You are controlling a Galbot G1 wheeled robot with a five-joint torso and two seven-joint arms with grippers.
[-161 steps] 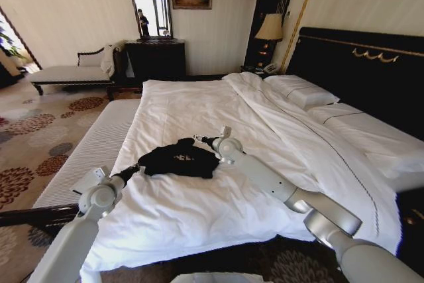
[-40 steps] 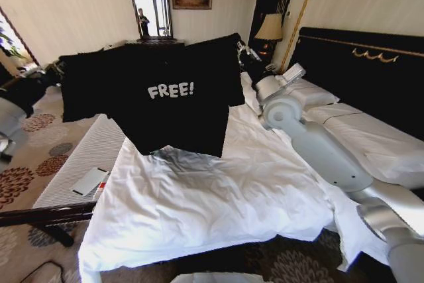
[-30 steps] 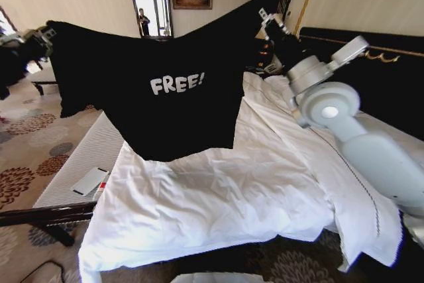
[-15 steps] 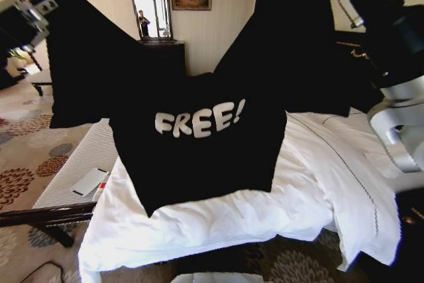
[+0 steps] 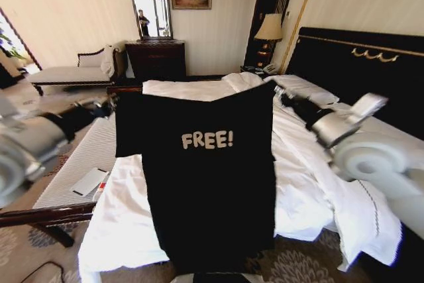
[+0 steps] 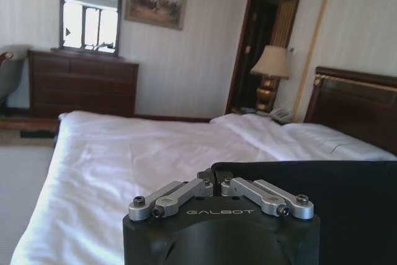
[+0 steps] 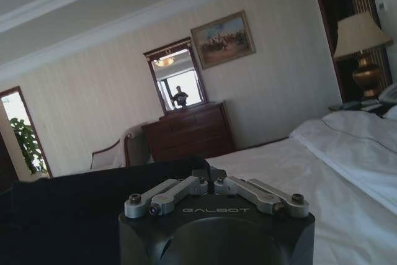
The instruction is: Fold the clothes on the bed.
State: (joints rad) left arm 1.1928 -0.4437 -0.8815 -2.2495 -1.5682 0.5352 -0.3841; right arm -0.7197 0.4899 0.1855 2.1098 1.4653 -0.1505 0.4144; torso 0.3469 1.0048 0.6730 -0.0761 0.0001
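Observation:
The clothes are one black T-shirt [image 5: 209, 190] with white "FREE!" lettering, hanging spread out in the air in front of the bed [image 5: 318, 183]. Its hem reaches down past the foot of the white bedding. My left gripper [image 5: 112, 101] is shut on the shirt's left shoulder and my right gripper [image 5: 278, 92] is shut on the right shoulder. In the left wrist view the left gripper [image 6: 215, 182] pinches the black fabric [image 6: 322, 203] above the white bed [image 6: 136, 153]. In the right wrist view the right gripper [image 7: 211, 178] pinches the shirt [image 7: 74, 215] in the same way.
A dark headboard [image 5: 358, 64] and pillows [image 5: 305, 87] lie to the right. A ribbed bench [image 5: 99, 140] with a flat white object [image 5: 88, 181] runs along the bed's left side. A chaise [image 5: 66, 74], a dresser [image 5: 156, 57] and a lamp [image 5: 269, 28] stand at the back wall.
Both arms have come down from high above. The shirt, lifted off the bed earlier, now hangs lower and straighter, with its hem near the bed's foot.

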